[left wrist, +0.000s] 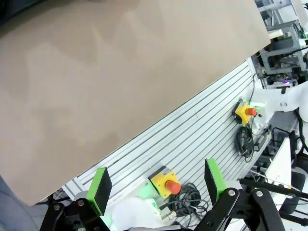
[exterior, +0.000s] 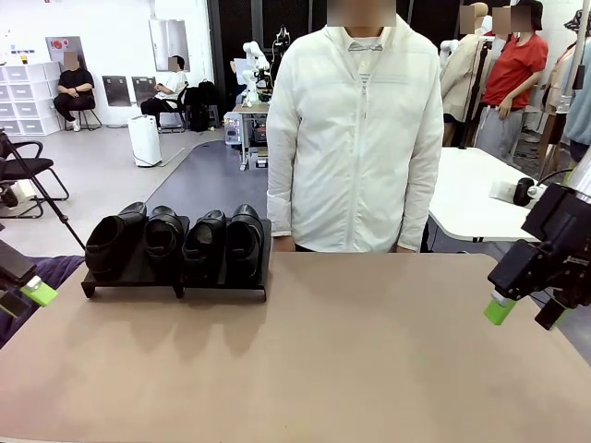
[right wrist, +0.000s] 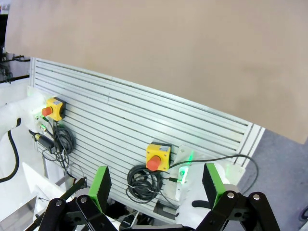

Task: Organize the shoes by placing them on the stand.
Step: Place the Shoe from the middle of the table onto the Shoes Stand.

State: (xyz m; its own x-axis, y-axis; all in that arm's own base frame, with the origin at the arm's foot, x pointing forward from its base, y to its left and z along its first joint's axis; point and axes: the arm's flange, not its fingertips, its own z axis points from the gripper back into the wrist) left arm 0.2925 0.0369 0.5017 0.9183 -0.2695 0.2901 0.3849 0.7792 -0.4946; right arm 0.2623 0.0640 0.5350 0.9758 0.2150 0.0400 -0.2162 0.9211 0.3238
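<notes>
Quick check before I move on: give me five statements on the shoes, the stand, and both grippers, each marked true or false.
1. All four shoes sit on the stand. True.
2. The stand is at the robot's right side of the table. False: it stands toward the far left, near the person's edge.
3. The left gripper holds a shoe. False: its jaws are open with nothing between them.
4. The right gripper is open and holds nothing. True.
5. A shoe lies on the bare table in front of the stand. False: the tabletop there has nothing on it.
</notes>
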